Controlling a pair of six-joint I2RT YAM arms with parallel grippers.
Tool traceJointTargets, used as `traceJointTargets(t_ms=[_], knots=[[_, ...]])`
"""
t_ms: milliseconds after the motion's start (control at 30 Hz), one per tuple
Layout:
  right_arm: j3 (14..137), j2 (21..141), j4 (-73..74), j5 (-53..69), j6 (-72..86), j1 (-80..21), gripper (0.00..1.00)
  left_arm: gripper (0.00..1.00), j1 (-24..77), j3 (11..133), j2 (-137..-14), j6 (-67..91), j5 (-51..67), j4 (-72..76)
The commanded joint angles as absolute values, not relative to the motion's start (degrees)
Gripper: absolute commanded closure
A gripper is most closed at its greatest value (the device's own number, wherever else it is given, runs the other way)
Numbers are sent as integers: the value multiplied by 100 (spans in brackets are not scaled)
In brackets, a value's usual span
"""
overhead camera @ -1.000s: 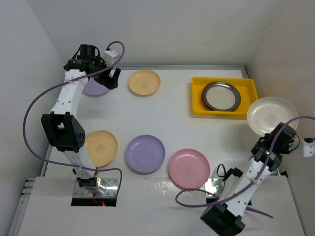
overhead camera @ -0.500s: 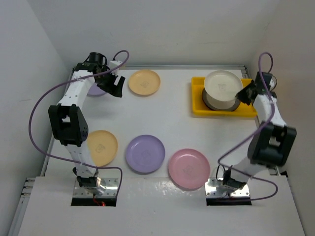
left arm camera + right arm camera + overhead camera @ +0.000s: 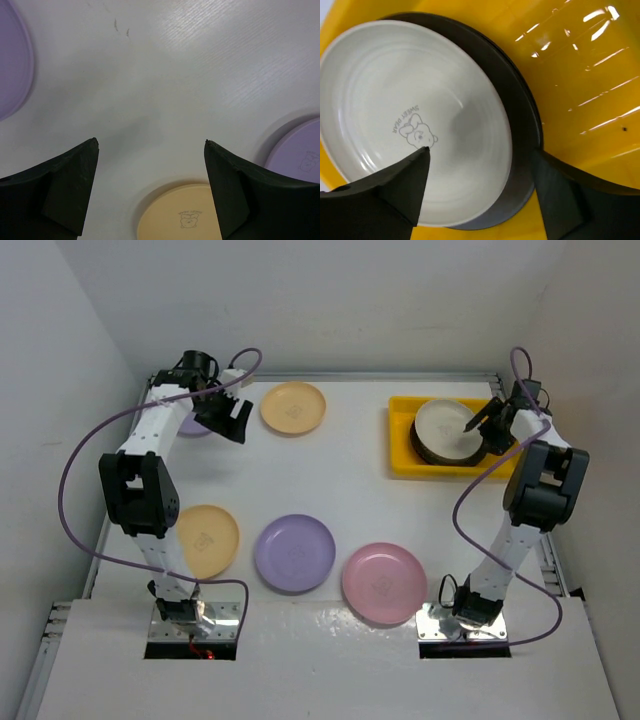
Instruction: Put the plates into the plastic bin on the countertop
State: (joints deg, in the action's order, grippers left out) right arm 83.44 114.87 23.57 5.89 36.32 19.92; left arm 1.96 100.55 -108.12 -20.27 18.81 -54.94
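Now the cream plate (image 3: 395, 115) is lying inside the plastic bin (image 3: 580, 75), stacked on a steel-rimmed plate (image 3: 522, 120). The right gripper (image 3: 481, 152) is hovering over the bin's stack, jaws spread wide, gripping nothing. Well left of the bin, the left gripper (image 3: 151, 143) is hanging wide open and empty above the countertop (image 3: 360, 490). The pink plate (image 3: 384, 582) is sitting outside the bin, off its near left corner.

Bin: bright yellow rectangular plastic bin (image 3: 400, 455), far right on the glossy white countertop (image 3: 340, 480).
Inside: cream round plate (image 3: 442, 423) atop a dark steel-rimmed plate (image 3: 445, 458).
Right gripper (image 3: 478, 426): over the cream plate's right edge.
Left gripper (image 3: 232, 422): between the half-hidden far lavender plate (image 3: 190, 426) and the far yellow-orange plate (image 3: 293, 407).
Near row: near yellow-orange plate (image 3: 207, 540), near lavender plate (image 3: 294, 552), pink plate (image 3: 384, 583).
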Motion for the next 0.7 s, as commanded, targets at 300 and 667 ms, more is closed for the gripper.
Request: traceJointTargets(t_ms=[300, 667], knots=[[7297, 9028, 3655, 568, 2312, 969, 16, 14, 237, 9670, -10100, -1969, 1854, -5669], [3589, 7559, 3973, 687, 3084, -1836, 17, 13, 237, 8377, -8763, -1969, 1907, -5379]])
